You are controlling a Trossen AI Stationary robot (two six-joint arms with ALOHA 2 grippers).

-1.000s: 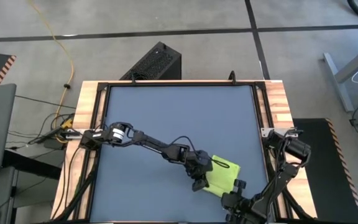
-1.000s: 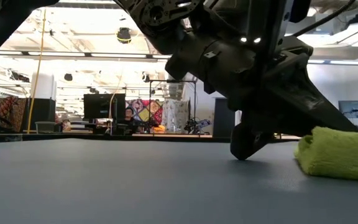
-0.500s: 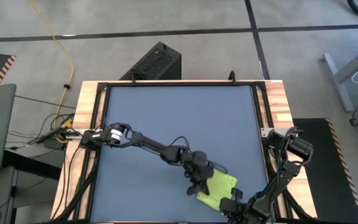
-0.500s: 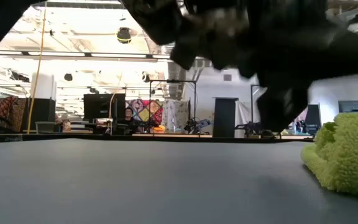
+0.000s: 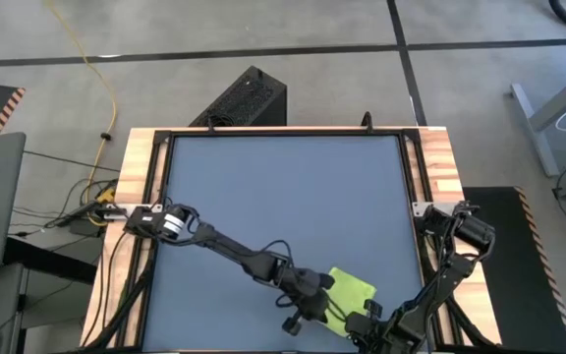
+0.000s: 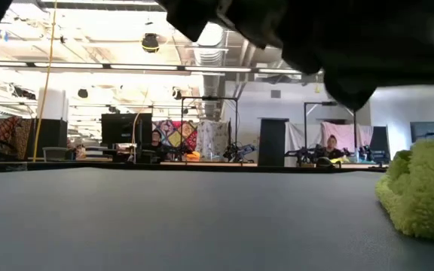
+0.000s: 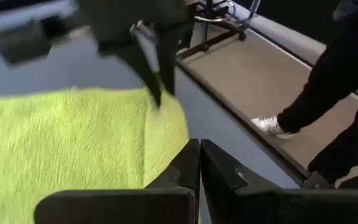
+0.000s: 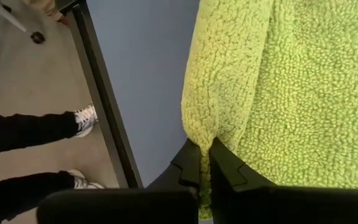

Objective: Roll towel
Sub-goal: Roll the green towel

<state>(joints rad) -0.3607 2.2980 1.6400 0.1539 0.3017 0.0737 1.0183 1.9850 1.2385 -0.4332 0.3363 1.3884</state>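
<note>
Two end effectors at the towel, near the desk's front right corner. Left end effector now closer to the front edge than half a second ago, off the towel's left side; fingers pressed together in the left wrist view, holding nothing. Right end effector pinching a raised ridge of the towel between nearly closed fingers, down at the towel's front edge in the high view.

Towel bright lime yellow-green, fluffy looped pile, lying mostly flat with one fold standing up as a thick seam. Shifted slightly toward the front since a second ago, and sitting further right in the low view, partly cut off by the picture's side.

Little room between towel and the desk's front and right rims; dark frame rail just beyond. Wide open blue surface to the left and back. A person's legs and white shoes on the floor past the desk edge.
</note>
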